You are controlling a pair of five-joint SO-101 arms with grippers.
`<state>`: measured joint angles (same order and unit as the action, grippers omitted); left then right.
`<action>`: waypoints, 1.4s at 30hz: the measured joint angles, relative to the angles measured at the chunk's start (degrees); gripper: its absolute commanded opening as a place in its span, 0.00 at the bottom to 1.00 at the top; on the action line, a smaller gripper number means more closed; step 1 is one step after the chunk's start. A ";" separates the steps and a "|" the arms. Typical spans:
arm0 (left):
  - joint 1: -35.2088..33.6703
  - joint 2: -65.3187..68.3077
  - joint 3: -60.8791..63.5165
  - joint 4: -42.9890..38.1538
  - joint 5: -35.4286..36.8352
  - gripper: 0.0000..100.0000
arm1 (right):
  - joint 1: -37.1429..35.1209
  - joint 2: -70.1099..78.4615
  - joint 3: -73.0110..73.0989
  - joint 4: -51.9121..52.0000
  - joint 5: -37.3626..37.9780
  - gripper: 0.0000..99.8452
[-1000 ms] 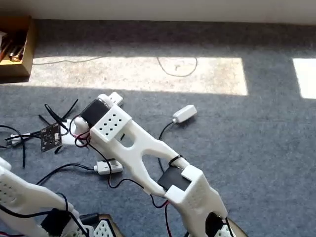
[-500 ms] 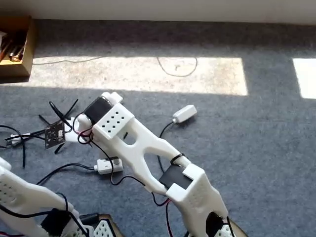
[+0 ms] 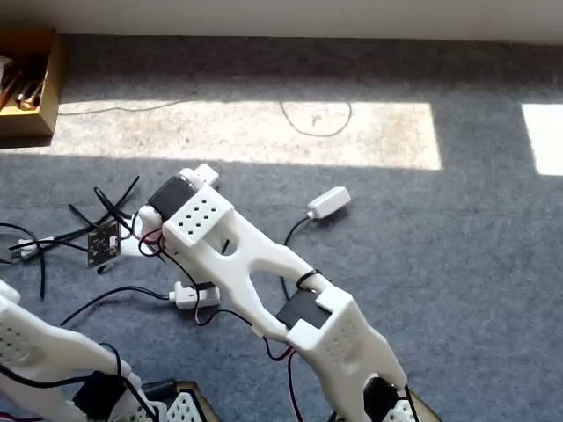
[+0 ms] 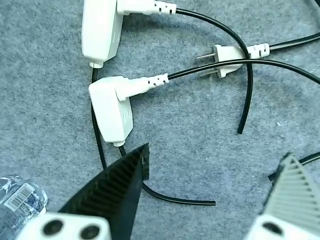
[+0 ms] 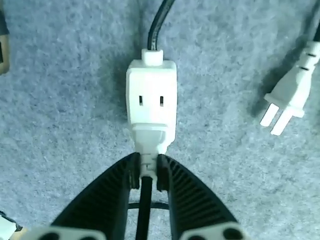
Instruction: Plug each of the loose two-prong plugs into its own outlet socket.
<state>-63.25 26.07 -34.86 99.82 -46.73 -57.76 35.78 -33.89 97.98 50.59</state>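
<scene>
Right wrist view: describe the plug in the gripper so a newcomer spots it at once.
On the grey carpet lies a white outlet block with two slots facing up. The held plug joins the block's end opposite its cord, pinched by the black right gripper. Unlike the loose plug beside it, its prongs are hidden.

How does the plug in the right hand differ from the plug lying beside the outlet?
The held plug meets the outlet, prongs hidden; the loose plug lies apart, prongs bare. The right hand grips the held plug; nothing touches the loose plug. Both are white.
</scene>
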 measured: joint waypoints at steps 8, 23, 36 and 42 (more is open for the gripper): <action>0.00 0.00 0.00 0.00 0.00 0.39 | 0.44 0.88 0.00 -1.41 0.00 0.01; 0.00 0.00 0.00 0.00 0.00 0.39 | 2.55 6.68 -0.53 -4.75 -2.11 0.01; 0.00 0.00 0.00 0.00 0.00 0.39 | 4.66 4.75 12.48 -13.89 -2.46 0.01; 0.00 0.00 0.00 0.00 0.00 0.39 | 4.75 0.35 18.29 -15.91 -5.36 0.01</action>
<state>-63.25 26.07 -34.86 99.82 -46.73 -53.01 36.13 -15.60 82.07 45.23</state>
